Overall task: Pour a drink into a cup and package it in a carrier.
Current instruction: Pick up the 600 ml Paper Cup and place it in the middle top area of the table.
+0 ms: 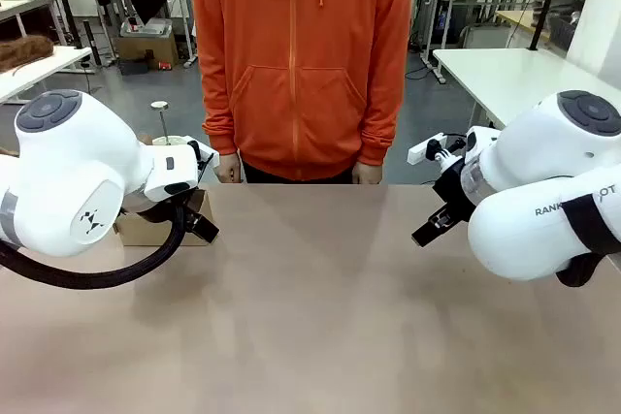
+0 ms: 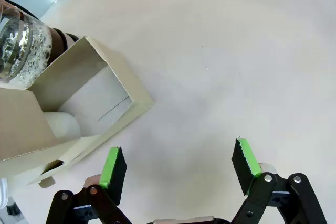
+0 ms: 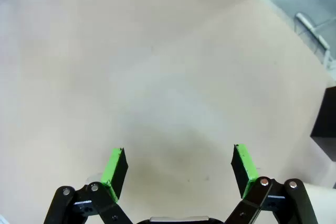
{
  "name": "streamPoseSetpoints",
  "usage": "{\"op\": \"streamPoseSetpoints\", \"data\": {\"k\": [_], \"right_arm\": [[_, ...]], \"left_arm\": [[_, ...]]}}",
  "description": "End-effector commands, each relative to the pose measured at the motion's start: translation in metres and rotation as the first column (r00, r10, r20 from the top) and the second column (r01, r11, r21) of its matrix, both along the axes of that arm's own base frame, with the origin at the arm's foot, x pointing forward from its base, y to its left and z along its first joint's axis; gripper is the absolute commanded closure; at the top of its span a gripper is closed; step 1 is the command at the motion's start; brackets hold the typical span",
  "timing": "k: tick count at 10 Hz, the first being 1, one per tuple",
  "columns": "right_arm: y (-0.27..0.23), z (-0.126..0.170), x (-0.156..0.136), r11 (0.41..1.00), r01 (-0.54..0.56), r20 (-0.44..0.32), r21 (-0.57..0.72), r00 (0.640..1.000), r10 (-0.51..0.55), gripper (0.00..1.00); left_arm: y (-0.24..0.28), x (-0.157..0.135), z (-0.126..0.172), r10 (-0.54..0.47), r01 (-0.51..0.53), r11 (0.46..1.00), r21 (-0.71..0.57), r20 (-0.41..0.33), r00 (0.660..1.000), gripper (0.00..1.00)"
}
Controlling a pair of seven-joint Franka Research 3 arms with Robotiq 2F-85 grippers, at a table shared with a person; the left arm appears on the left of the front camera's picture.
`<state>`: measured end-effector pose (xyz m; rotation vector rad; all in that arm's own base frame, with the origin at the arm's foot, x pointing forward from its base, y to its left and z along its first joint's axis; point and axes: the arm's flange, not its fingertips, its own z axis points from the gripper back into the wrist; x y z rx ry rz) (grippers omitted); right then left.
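Both arms hang low over the plain tan table, and neither holds anything. The left pincer has its green pads spread wide above bare tabletop at the bottom of its wrist view. The right pincer gapes just as wide over an empty patch.

Just past the left pincer, at the left of its wrist view, sits the open brown cardboard carrier. Close behind it, in the upper left corner, stands the glass French press with a chrome band, its wall beaded with bubbles. A pale rounded shape lies in the carrier's pocket; I can't tell whether that is the cup.

To my eye the pouring has not begun, so the press comes first. The left pincer is nearest, but the carrier's wall stands in between. It would do best to go over or around the cardboard, then grip squarely and keep the press upright until it is over a cup.

A black box crowds the right edge of the right wrist view. Farthest off, the person in an orange hooded top stands at the far edge with one hand near the press, so any reach there should allow for it.
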<state>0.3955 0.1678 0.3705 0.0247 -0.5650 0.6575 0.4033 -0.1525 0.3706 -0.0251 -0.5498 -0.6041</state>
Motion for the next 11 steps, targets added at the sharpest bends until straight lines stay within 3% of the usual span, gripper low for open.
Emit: {"op": "streamPoseSetpoints", "data": {"k": [1, 9, 11], "right_arm": [[0.0, 0.0, 0.0, 1.0, 0.0, 0.0, 0.0, 1.0, 0.0, 0.0], [0.0, 0.0, 0.0, 1.0, 0.0, 0.0, -0.001, 1.0, 0.0, 0.0], [-0.003, 0.062, 0.044, 0.999, -0.029, -0.015, 0.019, 0.999, 0.03, 0.0]], "left_arm": [[0.0, 0.0, 0.0, 0.0, 0.0, 1.0, 0.0, 0.0, 1.0, 0.0], [0.0, 0.0, 0.0, 0.0, 0.0, 1.0, 0.0, 0.0, 1.0, 0.0], [0.0, 0.0, 0.0, 0.0, 0.0, 1.0, 0.0, 0.0, 1.0, 0.0]]}}
